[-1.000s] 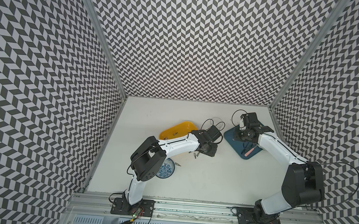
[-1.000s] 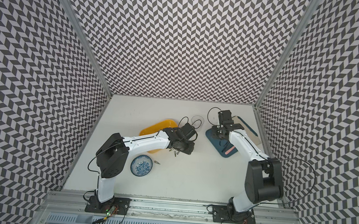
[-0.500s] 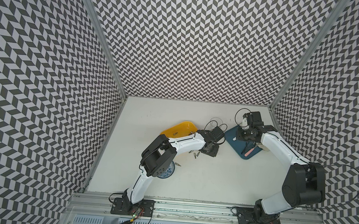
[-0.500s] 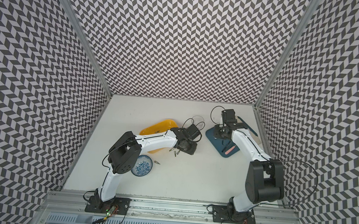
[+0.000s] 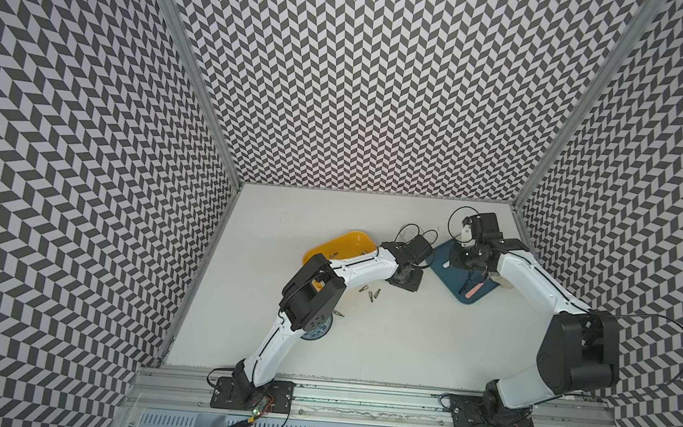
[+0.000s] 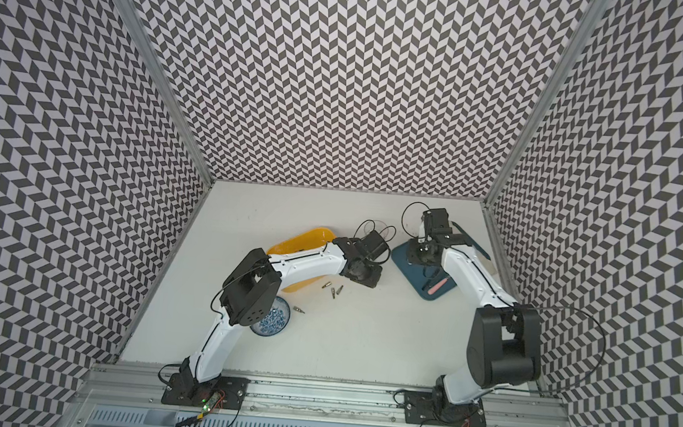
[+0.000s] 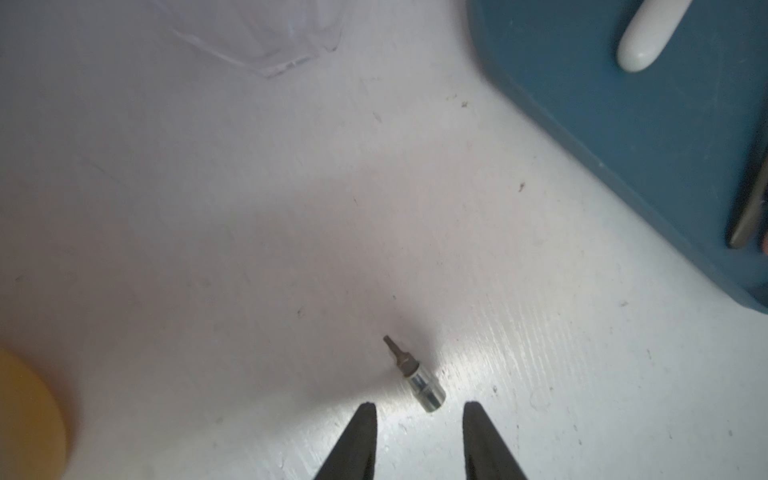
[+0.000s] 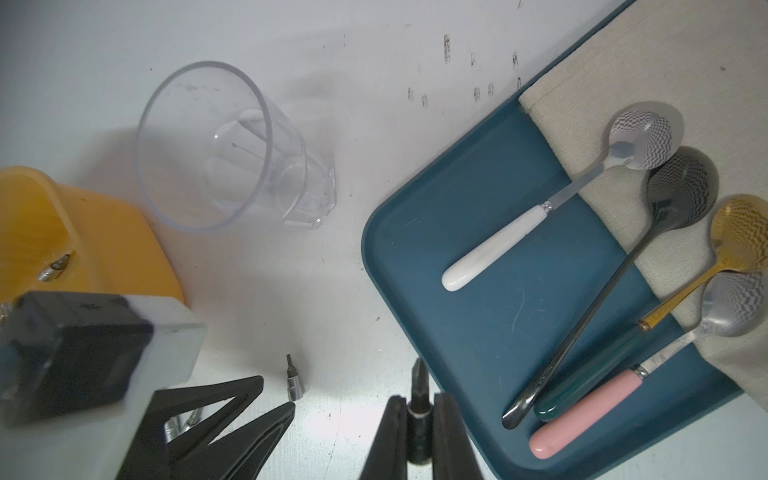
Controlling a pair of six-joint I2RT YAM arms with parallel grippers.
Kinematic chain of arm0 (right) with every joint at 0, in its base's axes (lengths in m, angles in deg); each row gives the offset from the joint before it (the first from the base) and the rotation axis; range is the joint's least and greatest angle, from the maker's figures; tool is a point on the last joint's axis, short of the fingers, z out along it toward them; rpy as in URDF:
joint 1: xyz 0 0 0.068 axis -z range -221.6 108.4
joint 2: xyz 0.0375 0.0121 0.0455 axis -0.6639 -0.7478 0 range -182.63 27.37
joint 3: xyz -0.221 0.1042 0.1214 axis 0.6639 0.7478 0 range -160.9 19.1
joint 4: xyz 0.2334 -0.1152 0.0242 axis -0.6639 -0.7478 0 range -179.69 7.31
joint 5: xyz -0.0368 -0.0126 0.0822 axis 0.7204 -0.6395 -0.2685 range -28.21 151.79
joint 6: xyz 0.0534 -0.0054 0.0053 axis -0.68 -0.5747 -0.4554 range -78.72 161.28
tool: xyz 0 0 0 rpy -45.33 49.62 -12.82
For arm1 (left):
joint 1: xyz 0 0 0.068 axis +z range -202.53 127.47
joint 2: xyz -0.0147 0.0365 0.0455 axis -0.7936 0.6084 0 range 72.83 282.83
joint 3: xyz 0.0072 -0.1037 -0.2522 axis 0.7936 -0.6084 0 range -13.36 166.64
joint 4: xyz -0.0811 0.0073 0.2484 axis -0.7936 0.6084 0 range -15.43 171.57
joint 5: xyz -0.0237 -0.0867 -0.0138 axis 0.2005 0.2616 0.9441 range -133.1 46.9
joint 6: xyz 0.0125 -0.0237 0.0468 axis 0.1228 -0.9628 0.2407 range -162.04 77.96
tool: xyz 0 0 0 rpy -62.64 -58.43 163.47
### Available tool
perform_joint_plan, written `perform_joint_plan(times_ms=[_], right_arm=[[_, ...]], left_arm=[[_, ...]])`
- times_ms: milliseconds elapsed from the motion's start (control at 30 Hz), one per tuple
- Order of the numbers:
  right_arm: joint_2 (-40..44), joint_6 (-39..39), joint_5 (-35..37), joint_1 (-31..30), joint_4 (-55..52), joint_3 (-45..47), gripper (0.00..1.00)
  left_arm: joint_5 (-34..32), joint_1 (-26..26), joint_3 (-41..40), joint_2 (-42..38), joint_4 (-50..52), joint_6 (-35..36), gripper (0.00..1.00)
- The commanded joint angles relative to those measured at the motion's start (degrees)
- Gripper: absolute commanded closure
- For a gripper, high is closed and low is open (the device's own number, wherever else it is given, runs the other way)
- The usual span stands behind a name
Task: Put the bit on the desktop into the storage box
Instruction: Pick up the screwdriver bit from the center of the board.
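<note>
Pinching a dark bit [image 8: 417, 384] tight between its fingers, the right gripper [image 8: 419, 401] hangs by the edge of the blue board [image 8: 478, 291], and the bit's tip pokes out past the fingertips. The left gripper [image 7: 419, 409] is spread open with nothing in it. A silver bit [image 7: 417, 378] lies flat on the desktop [image 7: 208, 249] just ahead of the gap, and as far as I can see it touches neither finger.

The box [image 5: 343, 244] is behind the left arm and has at least two boxed bits [image 8: 56, 268] inside. In both top views a cluster of bits [image 6: 333, 292] lies on the desktop near the left wrist, and a stray bit [image 6: 298, 310] sits just beside the bowl [image 6: 271, 321]. A clear cup [image 8: 224, 153] stands upright between the box and the board.
</note>
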Motion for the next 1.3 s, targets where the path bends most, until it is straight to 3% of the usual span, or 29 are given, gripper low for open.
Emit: perform_joint_plan(times_ms=[0,467,1133,1267], right_arm=[[1.1,0.8,-0.6,0.5,0.9,-1.1,1.0],[1.1,1.2,-1.0,0.9,0.5,-1.8,1.0],[1.7,1.3,-1.5,0.9,0.4,-1.5,1.0],[1.9,1.4,-1.5,0.9,0.3,-1.6,1.0]], left_arm=[[0.6,0.3,2.2,2.0,1.7,1.0,0.62],[-1.7,0.7,4.6,4.4,5.6,3.4,0.62],[-3.9,0.3,6.0,5.7,9.2,5.8,0.75],[-3.5,0.2,7.7,6.9,9.6,6.1,0.81]])
